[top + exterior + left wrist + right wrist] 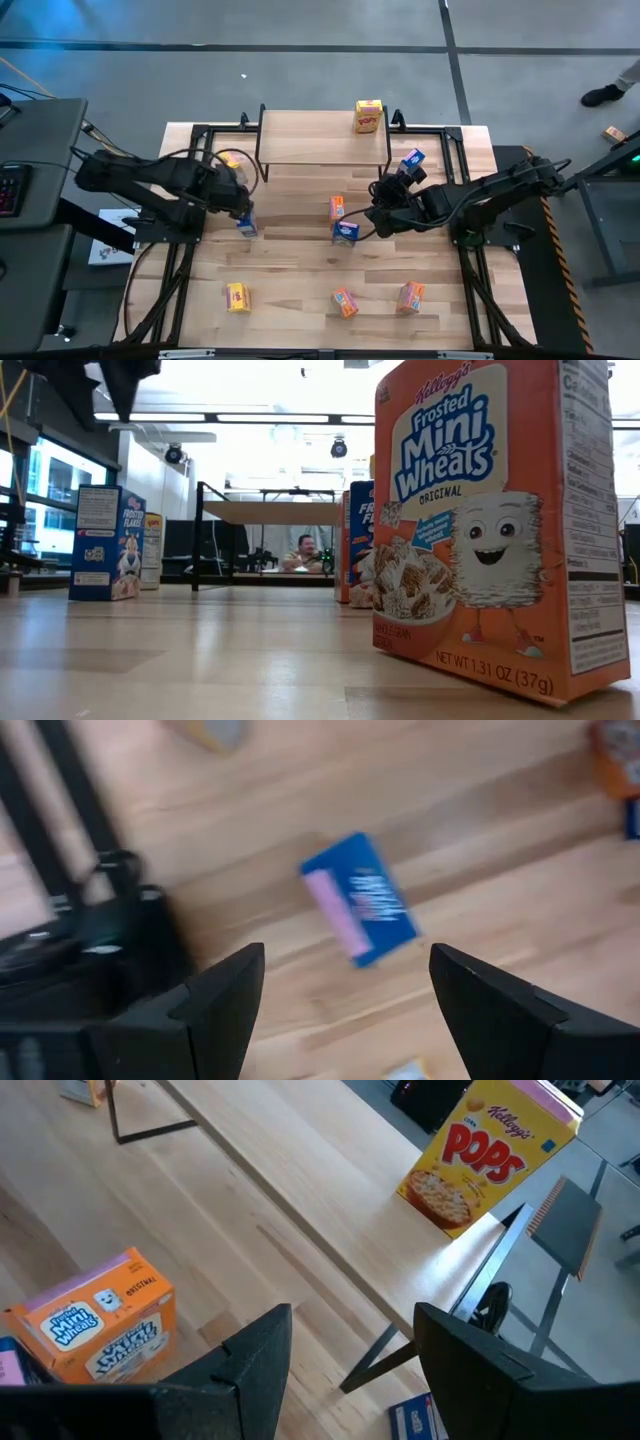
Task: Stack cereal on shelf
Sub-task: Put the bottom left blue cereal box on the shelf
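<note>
Yellow cardboard marks the only finished work: one yellow Pops box stands on the shelf, toward its right end at the upper middle of the high view. The other cereal boxes sit on the tabletop — a blue box left of centre, an orange box and a second blue box close together at centre, a yellow box and two orange ones along the lower edge, another blue box just right of the shelf's right legs, and a yellow one by its left legs.

By my reading the task is early, at the reach-and-pick step for the next box. The left gripper hangs well above the blue box left of centre; in the left wrist view that box lies between and beyond the two dark fingers, untouched, with the jaws spread wide and holding nothing. The next move calls for lowering so the fingers straddle the box's narrow sides, and the box sits skewed to them, so a wrist turn looks needed first.

The right gripper sits right of the centre pair, its arm folded in from the frame's right. Its jaws stand apart and empty — the right wrist view looks past them at the shelf top, the Pops box and an orange Mini-Wheats box.
</note>
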You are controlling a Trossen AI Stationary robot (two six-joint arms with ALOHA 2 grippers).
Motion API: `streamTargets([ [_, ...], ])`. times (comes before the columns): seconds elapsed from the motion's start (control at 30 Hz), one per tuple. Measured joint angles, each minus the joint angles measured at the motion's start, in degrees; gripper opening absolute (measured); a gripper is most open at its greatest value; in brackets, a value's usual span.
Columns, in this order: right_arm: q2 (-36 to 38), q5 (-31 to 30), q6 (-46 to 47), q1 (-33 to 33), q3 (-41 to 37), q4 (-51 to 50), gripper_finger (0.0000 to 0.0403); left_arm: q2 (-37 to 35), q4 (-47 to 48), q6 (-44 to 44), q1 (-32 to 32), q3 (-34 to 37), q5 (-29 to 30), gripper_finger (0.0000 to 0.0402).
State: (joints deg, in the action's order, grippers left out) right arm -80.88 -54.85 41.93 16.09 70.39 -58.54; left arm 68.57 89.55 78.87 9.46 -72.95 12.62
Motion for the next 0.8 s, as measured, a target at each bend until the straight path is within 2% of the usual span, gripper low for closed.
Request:
streamTargets([
  [0.13, 0.00, -0.48, 0.00, -0.02, 0.00, 0.05, 0.0204, -4.48, -1.03, -0.05, -1.47, 1.42, 0.89, 0.0275],
  [0.27, 0.00, -1.52, -0.01, -0.02, 0.00, 0.37, 0.0204, -9.76, -1.59, 0.70, -2.90, 6.79, 0.22, 0.0275],
  [0.4, 0.00, -1.66, 0.00, -0.02, 0.00, 0.55, 0.0204, -14.04, -10.42, 3.79, -3.08, 12.73, -0.07, 0.0275],
  [0.57, 0.00, -1.62, -0.02, -0.02, 0.00, 0.59, 0.0204, -13.47, -18.28, 4.85, -3.07, 16.10, -0.67, 0.0275],
  [0.8, 0.00, -0.38, 0.00, 0.00, 0.00, 1.02, 0.0204, -9.34, -19.24, 3.61, -3.07, 16.28, -0.55, 0.0275],
])
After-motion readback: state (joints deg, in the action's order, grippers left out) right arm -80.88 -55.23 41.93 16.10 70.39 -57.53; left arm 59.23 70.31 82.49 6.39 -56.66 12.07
